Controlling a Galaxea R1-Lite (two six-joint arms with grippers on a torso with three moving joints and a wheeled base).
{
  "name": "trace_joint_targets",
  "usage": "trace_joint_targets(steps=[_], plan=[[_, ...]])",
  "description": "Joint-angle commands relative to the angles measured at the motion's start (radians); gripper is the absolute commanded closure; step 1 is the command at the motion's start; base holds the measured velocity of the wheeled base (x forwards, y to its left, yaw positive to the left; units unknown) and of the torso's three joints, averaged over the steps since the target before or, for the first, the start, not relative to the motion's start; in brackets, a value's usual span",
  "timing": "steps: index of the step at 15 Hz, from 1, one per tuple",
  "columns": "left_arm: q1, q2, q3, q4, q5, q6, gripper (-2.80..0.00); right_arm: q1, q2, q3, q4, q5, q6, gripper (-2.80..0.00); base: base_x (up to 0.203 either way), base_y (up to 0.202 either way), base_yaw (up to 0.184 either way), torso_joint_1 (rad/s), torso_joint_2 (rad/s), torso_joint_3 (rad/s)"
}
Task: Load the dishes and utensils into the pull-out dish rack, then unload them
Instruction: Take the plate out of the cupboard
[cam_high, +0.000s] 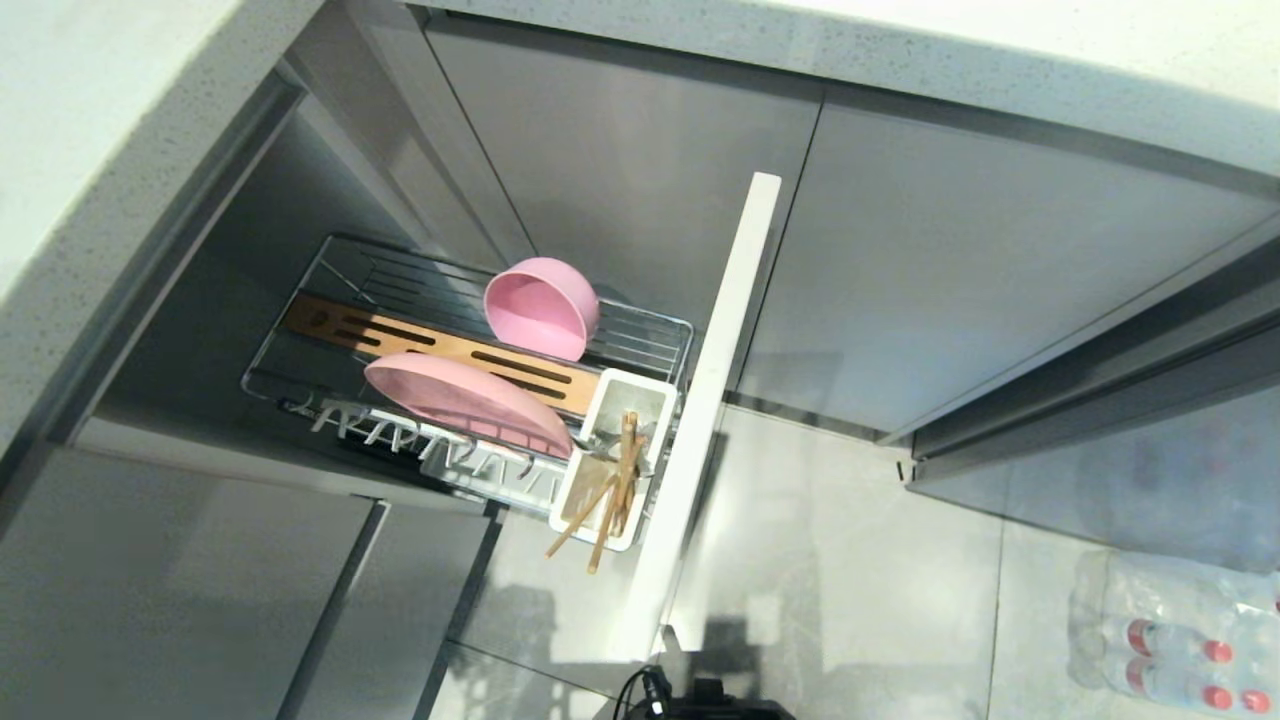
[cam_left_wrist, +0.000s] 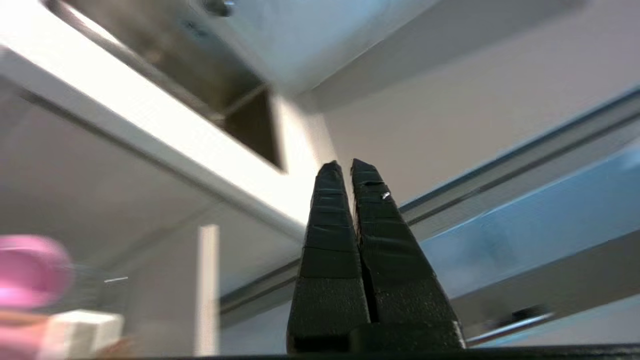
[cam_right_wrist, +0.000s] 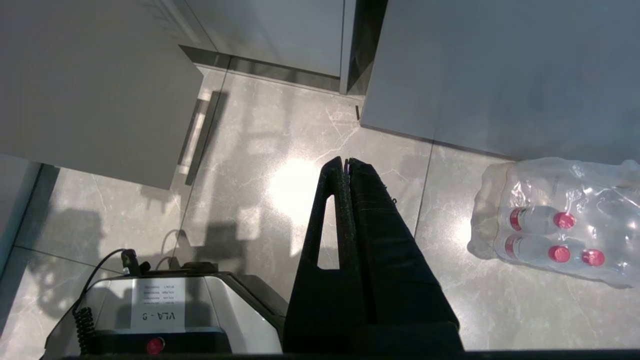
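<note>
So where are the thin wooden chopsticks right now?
In the head view, the thin wooden chopsticks stand in the white rectangular utensil cup, beside the flat pink plate.

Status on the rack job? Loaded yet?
Loading looks done: bowl and plate sit in the rack, chopsticks stand in the cup; spoon not clearly visible. In hand: nothing; left gripper and right gripper are shut and empty, clear of the rack. Left: unloading everything.

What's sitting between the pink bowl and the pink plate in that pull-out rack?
In the head view, the slotted wooden strip runs between the pink bowl and the pink plate, across the wire rack.
</note>
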Motion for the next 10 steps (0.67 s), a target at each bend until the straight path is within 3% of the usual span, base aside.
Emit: trace_joint_targets(steps=[1,5,7,8,10], plan=[[0.111,-0.064,-0.058,0.138,-0.051,0.074,0.0,0.0,0.0,0.0,-0.001,0.001,0.0,0.0,0.0,0.0,0.0,0.0,0.0,0.0],[0.262,-0.197,-0.191,0.565,-0.091,0.385,0.0,0.0,0.0,0.0,-0.001,0.0,0.0,0.0,0.0,0.0,0.0,0.0,0.0,0.0],[0.292,-0.287,-0.187,0.656,-0.087,0.481,0.0,0.0,0.001,0.0,-0.001,0.001,0.0,0.0,0.0,0.0,0.0,0.0,0.0,0.0],[0.301,-0.306,-0.195,0.73,-0.055,0.527,0.0,0.0,0.0,0.0,-0.001,0.001,0.0,0.0,0.0,0.0,0.0,0.0,0.0,0.0],[0.307,-0.306,-0.181,0.77,0.044,0.556,0.0,0.0,0.0,0.0,-0.001,-0.001,0.0,0.0,0.0,0.0,0.0,0.0,0.0,0.0]])
